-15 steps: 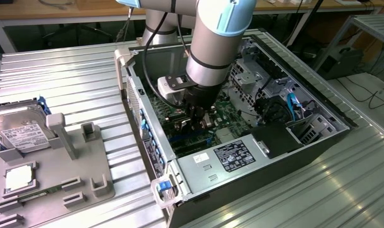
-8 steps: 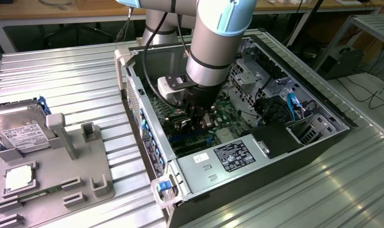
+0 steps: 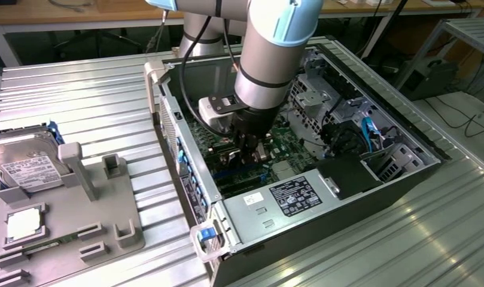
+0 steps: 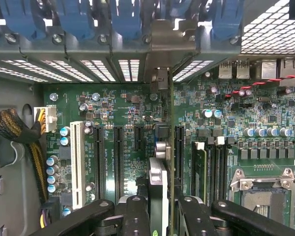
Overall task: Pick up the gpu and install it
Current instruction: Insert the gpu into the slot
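Note:
My gripper reaches down inside the open computer case, over the green motherboard. In the wrist view the gpu is seen edge-on, a thin card standing upright between my black fingers. The gripper is shut on it. The card's silver bracket reaches the case's rear slot openings. The card runs along the black expansion slots of the motherboard. I cannot tell whether its edge sits fully in a slot.
On the exterior view's left, a grey fixture holds a silver hard drive and a small square chip. Inside the case are the power supply, a CPU socket, a white slot, a braided cable bundle and blue latches.

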Controlling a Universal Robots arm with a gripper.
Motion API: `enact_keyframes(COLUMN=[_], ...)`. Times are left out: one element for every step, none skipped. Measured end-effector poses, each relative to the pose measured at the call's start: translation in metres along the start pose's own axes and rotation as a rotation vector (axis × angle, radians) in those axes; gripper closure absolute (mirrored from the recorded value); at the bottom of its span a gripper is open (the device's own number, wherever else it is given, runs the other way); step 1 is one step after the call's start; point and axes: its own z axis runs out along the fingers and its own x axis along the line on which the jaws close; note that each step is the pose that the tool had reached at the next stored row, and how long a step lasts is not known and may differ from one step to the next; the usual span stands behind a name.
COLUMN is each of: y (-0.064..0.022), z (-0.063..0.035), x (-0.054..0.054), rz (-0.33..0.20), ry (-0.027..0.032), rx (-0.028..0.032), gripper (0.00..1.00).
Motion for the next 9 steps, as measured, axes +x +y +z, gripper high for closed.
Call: enact_keyframes(y=[0.0,0.0,0.0,0.0,0.0,0.0,0.0,0.0,0.0], z=[0.0002,0.0005,0.0007,0.0009,0.0011,0.0014,0.0017,0.0019,0.0021], x=[0.0,0.0001,0.0001,0.0001,0.0001,0.0001,0.0001,0.0001,0.0001], rz=[0.0,0.0,0.0,0.0,0.0,0.0,0.0,0.0,0.0], ry=[0.0,-0.0001,-0.0001,0.0,0.0001,0.0,-0.0001,0.0,-0.0001], rx=[0.0,0.0,0.0,-0.0001,-0.0001,0.0,0.0001,0.0001,0.0], gripper=[0.72,0.72,0.72,0.72,0.72,0.72,0.72,0.72,0.72])
